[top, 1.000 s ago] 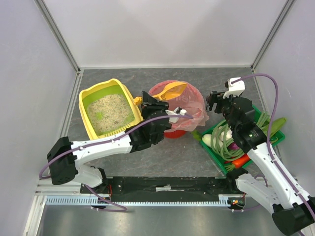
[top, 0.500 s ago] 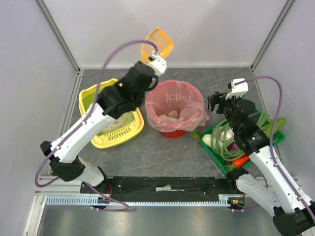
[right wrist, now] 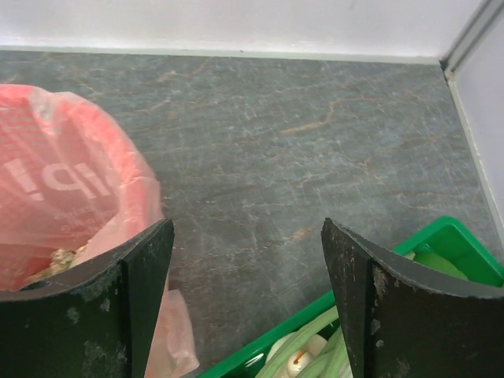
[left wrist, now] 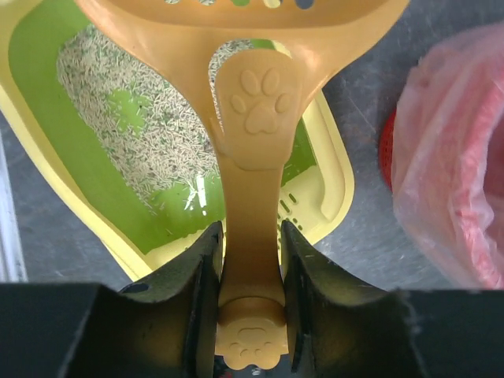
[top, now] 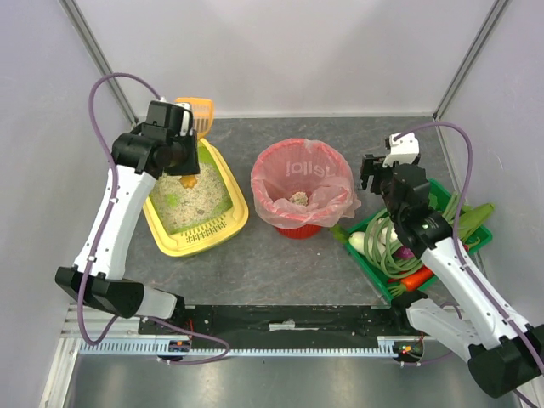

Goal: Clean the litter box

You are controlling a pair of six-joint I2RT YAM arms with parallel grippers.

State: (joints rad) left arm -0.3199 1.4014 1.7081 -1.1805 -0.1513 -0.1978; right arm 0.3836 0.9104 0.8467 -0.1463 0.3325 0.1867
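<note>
Litter box (top: pixel 217 235) left of bin (top: pixel 301 229)

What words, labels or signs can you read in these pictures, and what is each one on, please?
Pink bag: white lettering, creased and seemingly mirrored, not reliably readable.
Scoop handle: two embossed paw prints, no words.
No other text is visible.

Your table (top: pixel 280 263), a dark grey stone-patterned slab, sits boxed in by pale white walls (top: pixel 289 51) on three sides, silver metal posts (top: pixel 99 59) marking the back corners, under even, soft light that throws only faint shadows.
</note>
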